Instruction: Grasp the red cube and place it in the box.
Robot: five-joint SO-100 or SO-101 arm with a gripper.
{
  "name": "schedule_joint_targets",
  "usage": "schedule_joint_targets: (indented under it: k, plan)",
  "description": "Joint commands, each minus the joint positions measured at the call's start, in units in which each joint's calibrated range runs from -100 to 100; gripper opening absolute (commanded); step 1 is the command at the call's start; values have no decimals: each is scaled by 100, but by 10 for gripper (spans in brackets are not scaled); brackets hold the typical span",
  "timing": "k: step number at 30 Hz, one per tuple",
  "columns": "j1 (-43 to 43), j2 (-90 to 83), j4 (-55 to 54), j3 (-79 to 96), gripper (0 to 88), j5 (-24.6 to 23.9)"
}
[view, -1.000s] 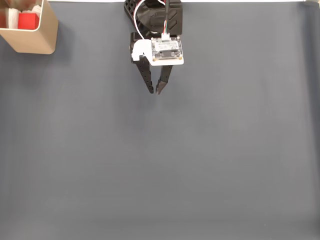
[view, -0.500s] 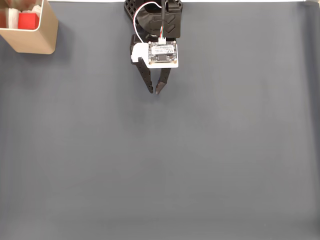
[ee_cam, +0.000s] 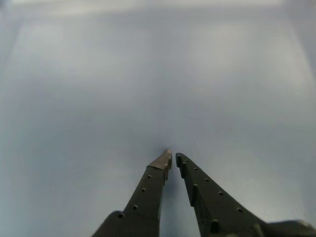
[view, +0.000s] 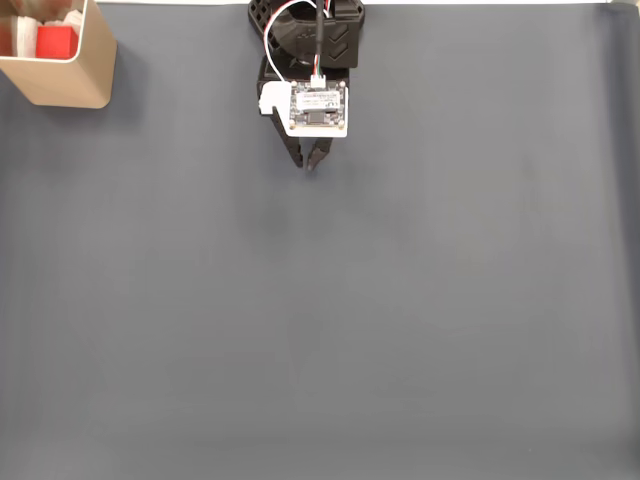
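Observation:
The red cube (view: 55, 42) lies inside the tan box (view: 62, 83) at the top left corner of the fixed view. My gripper (view: 304, 164) hangs near the top centre of that view, far to the right of the box, above bare mat. Its black fingers are drawn together with nothing between them. In the wrist view the gripper (ee_cam: 173, 157) shows its two fingertips almost touching over the blue-grey surface.
A dark grey-blue mat (view: 320, 320) covers the whole table. White items lie beside the cube in the box. The arm's black base (view: 308, 25) sits at the top edge, with the white camera board (view: 318, 108) on the wrist.
The gripper has pulled back toward the arm's base, so its fingers look shorter in the fixed view. The cube and box have not moved.

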Motion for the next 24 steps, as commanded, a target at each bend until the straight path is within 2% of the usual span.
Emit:
schedule_joint_targets:
  k: [1,24]
  plan:
    - [-53,-96,285,81,0,54]
    - [-67,-104,1244,81,2,210]
